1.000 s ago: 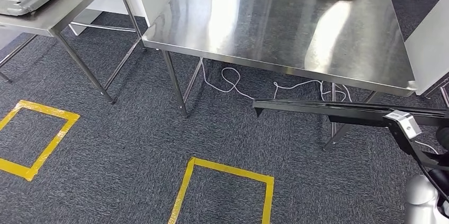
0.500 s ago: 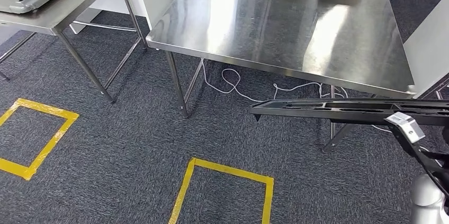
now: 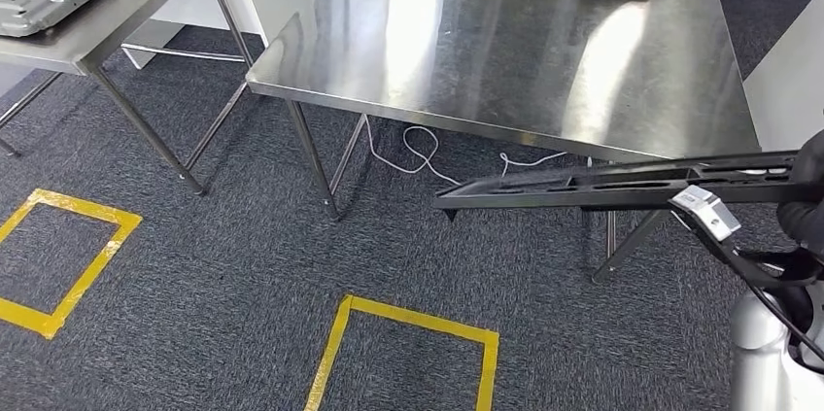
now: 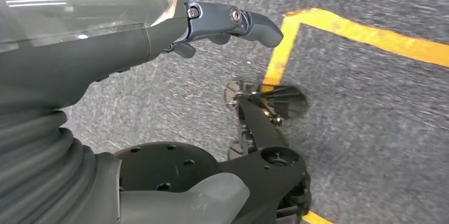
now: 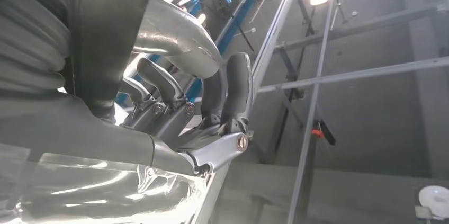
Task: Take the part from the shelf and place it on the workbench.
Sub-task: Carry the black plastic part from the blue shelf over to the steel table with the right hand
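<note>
Head view: two steel surfaces, the large one (image 3: 505, 42) at upper centre, a second (image 3: 117, 13) at upper left carrying one grey cast plate (image 3: 44, 0); two yellow tape squares (image 3: 68, 256) on the carpet. One part (image 3: 602, 183), a long flat black frame with cut-outs, sits level at right centre, below the large surface's near edge. Left wrist view: left hand (image 4: 212, 28) holds nothing, fingers apart. Right wrist view: right hand (image 5: 196, 102), fingers curled around a metal piece.

The part (image 3: 602, 183) runs off the right edge.
</note>
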Robot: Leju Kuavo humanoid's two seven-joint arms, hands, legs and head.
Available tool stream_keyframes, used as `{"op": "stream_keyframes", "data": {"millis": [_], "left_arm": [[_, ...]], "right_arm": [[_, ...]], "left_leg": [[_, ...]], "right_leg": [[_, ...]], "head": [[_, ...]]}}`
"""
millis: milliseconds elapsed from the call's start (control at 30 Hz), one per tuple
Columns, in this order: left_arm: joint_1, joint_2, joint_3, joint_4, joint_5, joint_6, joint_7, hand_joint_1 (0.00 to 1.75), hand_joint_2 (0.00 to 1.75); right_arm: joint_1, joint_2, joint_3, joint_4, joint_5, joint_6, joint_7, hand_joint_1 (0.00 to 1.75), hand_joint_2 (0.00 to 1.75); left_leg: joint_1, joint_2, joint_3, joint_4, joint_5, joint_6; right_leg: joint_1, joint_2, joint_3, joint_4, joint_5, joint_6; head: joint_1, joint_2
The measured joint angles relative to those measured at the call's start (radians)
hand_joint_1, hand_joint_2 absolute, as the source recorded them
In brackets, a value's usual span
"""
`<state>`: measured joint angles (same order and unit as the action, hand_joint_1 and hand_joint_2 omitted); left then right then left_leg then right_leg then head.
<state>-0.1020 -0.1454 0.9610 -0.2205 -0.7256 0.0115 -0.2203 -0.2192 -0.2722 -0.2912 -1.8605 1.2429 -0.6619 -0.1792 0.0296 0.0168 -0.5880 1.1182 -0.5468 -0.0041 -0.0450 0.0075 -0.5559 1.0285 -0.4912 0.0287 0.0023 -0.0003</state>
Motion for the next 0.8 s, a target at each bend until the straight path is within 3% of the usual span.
{"op": "stream_keyframes", "data": {"millis": [67,100,133,167,233,267,333,400,433,467,500,567,600,633,667,700,733,767,800], "left_arm": [[0.002,0.0,0.0,0.0,-0.002,0.002,0.002,0.0,1.75],[0.004,0.0,0.001,0.0,-0.004,0.002,0.003,0.0,1.75],[0.006,0.0,0.001,0.0,-0.006,0.002,0.004,0.0,1.75],[0.008,0.0,0.001,0.0,-0.009,0.002,0.005,0.0,1.75],[0.01,0.002,0.001,0.0,-0.013,0.002,0.005,0.0,1.75],[0.011,0.002,0.001,0.0,-0.016,0.002,0.005,0.0,1.75],[0.012,0.004,0.001,-0.001,-0.018,0.002,0.005,0.0,1.75],[0.012,0.004,0.001,-0.001,-0.018,0.002,0.006,0.0,1.75],[0.012,0.002,0.001,-0.001,-0.018,0.002,0.007,0.0,1.75],[0.012,0.002,0.002,-0.001,-0.018,0.002,0.007,0.0,1.75],[0.011,0.001,0.002,-0.001,-0.018,0.001,0.007,0.0,1.75],[0.011,-0.001,0.002,-0.001,-0.018,0.001,0.007,0.0,1.75],[0.012,-0.003,0.003,-0.001,-0.017,0.001,0.007,0.0,1.75],[0.013,-0.005,0.003,-0.001,-0.017,0.0,0.007,0.0,1.75],[0.014,-0.007,0.003,-0.001,-0.016,0.0,0.008,0.0,1.75],[0.015,-0.008,0.003,-0.001,-0.015,0.0,0.008,0.0,1.75],[0.016,-0.009,0.004,-0.001,-0.013,-0.001,0.008,0.0,1.75],[0.017,-0.008,0.007,-0.001,-0.011,-0.001,0.008,0.0,1.75],[0.017,-0.007,0.01,-0.001,-0.009,0.0,0.008,0.0,1.75]], "right_arm": [[-0.004,-0.001,0.004,0.0,0.001,-0.001,0.006,1.75,1.75],[-0.003,-0.001,0.005,0.0,0.002,-0.001,0.009,1.75,1.75],[0.001,-0.002,0.006,0.0,0.003,-0.001,0.013,1.75,1.75],[0.005,-0.002,0.006,-0.001,0.005,-0.001,0.016,1.75,1.75],[0.016,-0.002,0.006,-0.004,0.008,-0.002,0.02,1.75,1.75],[0.021,-0.002,0.006,-0.007,0.009,-0.002,0.022,1.75,1.75],[0.031,-0.003,0.006,-0.01,0.01,-0.002,0.023,1.75,1.75],[0.038,-0.007,0.006,-0.014,0.008,-0.001,0.022,1.75,1.75],[0.039,-0.01,0.006,-0.015,0.006,0.0,0.021,1.75,1.75],[0.039,-0.013,0.006,-0.017,0.005,0.0,0.021,1.75,1.75],[0.037,-0.015,0.007,-0.017,0.003,0.001,0.021,1.75,1.75],[0.035,-0.018,0.007,-0.017,0.0,0.002,0.02,1.75,1.75],[0.035,-0.02,0.007,-0.017,0.0,0.002,0.02,1.75,1.75],[0.035,-0.021,0.008,-0.016,0.0,0.003,0.019,1.75,1.75],[0.035,-0.022,0.009,-0.015,-0.001,0.004,0.018,1.75,1.75],[0.034,-0.022,0.01,-0.013,-0.001,0.006,0.018,1.75,1.75],[0.031,-0.022,0.011,-0.009,-0.001,0.009,0.017,1.75,1.75],[0.026,-0.022,0.013,-0.003,-0.001,0.012,0.016,1.75,1.75],[0.018,-0.022,0.016,0.004,0.0,0.016,0.016,1.75,1.75]], "left_leg": [[-0.002,-0.005,-0.102,0.145,-0.034,0.003],[-0.004,-0.006,-0.146,0.193,-0.032,0.008],[-0.007,-0.007,-0.173,0.203,-0.009,0.017],[-0.014,-0.009,-0.18,0.17,0.036,0.03],[-0.034,-0.021,-0.15,0.036,0.142,0.071],[-0.043,-0.026,-0.129,-0.022,0.172,0.091],[-0.055,-0.032,-0.098,-0.078,0.174,0.118],[-0.059,-0.029,-0.065,-0.113,0.163,0.128],[-0.059,-0.028,-0.044,-0.132,0.161,0.13],[-0.057,-0.026,-0.024,-0.147,0.158,0.13],[-0.054,-0.026,-0.007,-0.158,0.151,0.127],[-0.052,-0.026,0.016,-0.163,0.13,0.115],[-0.051,-0.026,0.029,-0.164,0.117,0.107],[-0.05,-0.026,0.043,-0.164,0.104,0.1],[-0.048,-0.027,0.06,-0.163,0.091,0.093],[-0.045,-0.028,0.077,-0.163,0.077,0.085],[-0.044,-0.028,0.09,-0.161,0.062,0.076],[-0.043,-0.028,0.104,-0.155,0.045,0.068],[-0.043,-0.026,0.112,-0.151,0.029,0.061]], "right_leg": [[0.008,0.003,0.012,0.0,-0.014,-0.013],[0.013,0.006,0.02,0.0,-0.021,-0.017],[0.017,0.01,0.031,0.0,-0.03,-0.019],[0.022,0.013,0.044,-0.001,-0.04,-0.02],[0.028,0.018,0.071,-0.007,-0.061,-0.023],[0.032,0.021,0.081,-0.014,-0.07,-0.021],[0.03,0.025,0.101,-0.032,-0.076,-0.012],[0.031,0.024,0.116,-0.033,-0.065,0.01],[0.032,0.02,0.113,-0.012,-0.056,0.018],[0.033,0.016,0.092,0.028,-0.05,0.022],[0.034,0.012,0.055,0.085,-0.055,0.019],[0.032,0.008,-0.035,0.201,-0.092,0.01],[0.029,0.007,-0.073,0.232,-0.116,0.012],[0.026,0.006,-0.096,0.234,-0.13,0.016],[0.02,0.005,-0.106,0.21,-0.127,0.027],[0.013,0.002,-0.104,0.158,-0.1,0.045],[0.004,-0.005,-0.095,0.097,-0.049,0.069],[-0.001,-0.016,-0.088,0.045,-0.001,0.087],[-0.003,-0.023,-0.079,0.01,0.035,0.088]], "head": [[-0.002,0.0],[-0.003,0.0],[-0.002,0.0],[-0.002,0.0],[-0.001,0.0],[0.001,0.0],[0.002,0.0],[-0.003,0.0],[-0.004,0.0],[-0.005,0.0],[-0.005,0.0],[-0.006,0.0],[-0.006,0.0],[-0.006,0.0],[-0.006,0.0],[-0.006,0.0],[-0.006,0.0],[-0.004,0.0],[-0.003,0.0]]}}
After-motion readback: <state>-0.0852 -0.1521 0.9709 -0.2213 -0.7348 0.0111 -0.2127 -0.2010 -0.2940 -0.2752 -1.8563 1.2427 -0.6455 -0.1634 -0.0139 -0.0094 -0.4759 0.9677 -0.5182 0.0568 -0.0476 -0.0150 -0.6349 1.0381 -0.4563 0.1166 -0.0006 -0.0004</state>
